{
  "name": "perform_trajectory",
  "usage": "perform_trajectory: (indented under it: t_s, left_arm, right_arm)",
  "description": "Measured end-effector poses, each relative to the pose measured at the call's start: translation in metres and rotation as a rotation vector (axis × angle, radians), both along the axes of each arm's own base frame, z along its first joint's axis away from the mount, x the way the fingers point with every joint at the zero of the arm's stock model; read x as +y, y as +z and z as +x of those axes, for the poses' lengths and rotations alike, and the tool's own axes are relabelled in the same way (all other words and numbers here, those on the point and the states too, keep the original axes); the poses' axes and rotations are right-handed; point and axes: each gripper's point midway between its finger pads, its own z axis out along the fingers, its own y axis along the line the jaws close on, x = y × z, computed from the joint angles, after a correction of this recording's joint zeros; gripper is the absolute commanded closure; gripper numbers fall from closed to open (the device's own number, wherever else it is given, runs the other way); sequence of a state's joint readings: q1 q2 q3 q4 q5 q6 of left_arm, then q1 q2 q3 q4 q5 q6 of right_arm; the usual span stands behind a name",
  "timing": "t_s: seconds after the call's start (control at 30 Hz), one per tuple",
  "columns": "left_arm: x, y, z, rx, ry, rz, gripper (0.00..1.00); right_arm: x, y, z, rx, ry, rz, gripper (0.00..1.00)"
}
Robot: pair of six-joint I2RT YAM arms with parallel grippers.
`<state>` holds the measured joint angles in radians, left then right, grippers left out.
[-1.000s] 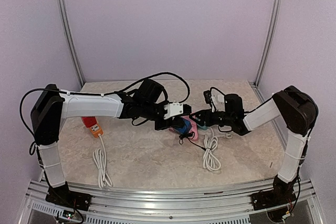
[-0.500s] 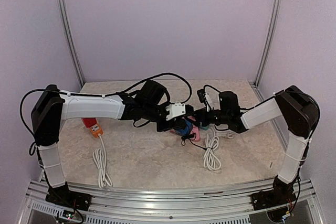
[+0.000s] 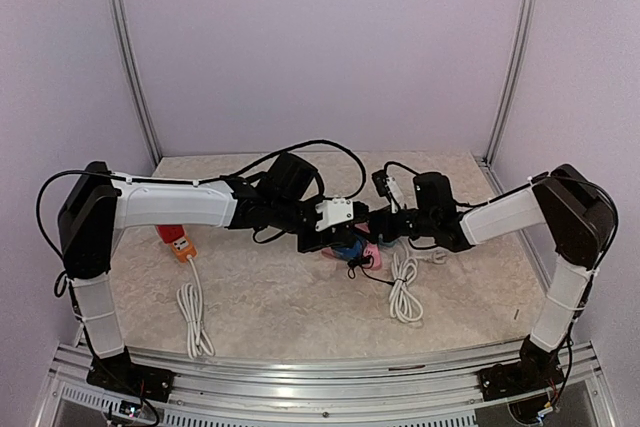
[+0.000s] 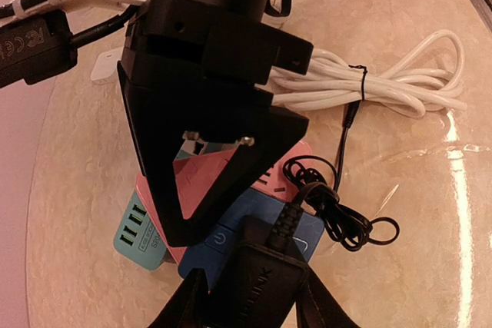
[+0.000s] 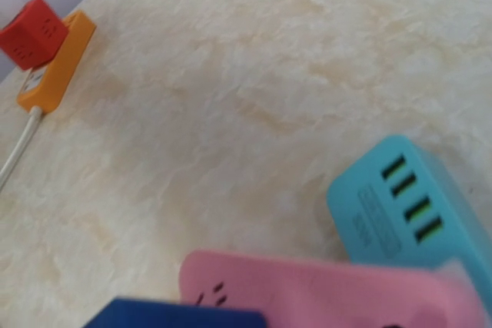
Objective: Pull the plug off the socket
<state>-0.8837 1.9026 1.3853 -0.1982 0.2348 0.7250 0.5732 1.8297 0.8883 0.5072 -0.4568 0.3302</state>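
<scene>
**Plug pinched, much of it out of sight**

In the left wrist view the black plug (image 4: 257, 282) is running off the bottom edge, so its near end is cut off. Its prongs are hidden against the blue socket block (image 4: 238, 224). The left tool (image 4: 254, 299) is clenching the plug from both sides. The right tool (image 3: 378, 230) is crowding in over the pink block (image 5: 307, 289). I cannot tell how its jaws are standing, as its own camera is catching no fingers.

The plug is sitting on the blue block mid-bench (image 3: 280, 297), in the cluster with the pink and teal blocks (image 5: 400, 197). Its long axis is lying in line with the left tool's fingers. Its cord end is pointing away from that wrist, trailing a thin black cable (image 4: 346, 220) that is looping beside the block.
</scene>
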Motion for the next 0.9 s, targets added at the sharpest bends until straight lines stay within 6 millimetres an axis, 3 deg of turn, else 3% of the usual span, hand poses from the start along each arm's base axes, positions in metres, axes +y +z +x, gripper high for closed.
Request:
perform_trajectory:
  t_s: [0.27, 0.9]
  left_arm:
    - [-0.001, 0.0, 0.0, -0.004, -0.004, -0.001, 0.78]
    - [0.01, 0.003, -0.002, -0.019, 0.008, 0.037, 0.85]
  right_arm:
    - [-0.001, -0.003, -0.014, 0.038, 0.023, 0.0, 0.28]
    - [0.011, -0.006, -0.007, 0.049, 0.025, 0.005, 0.36]
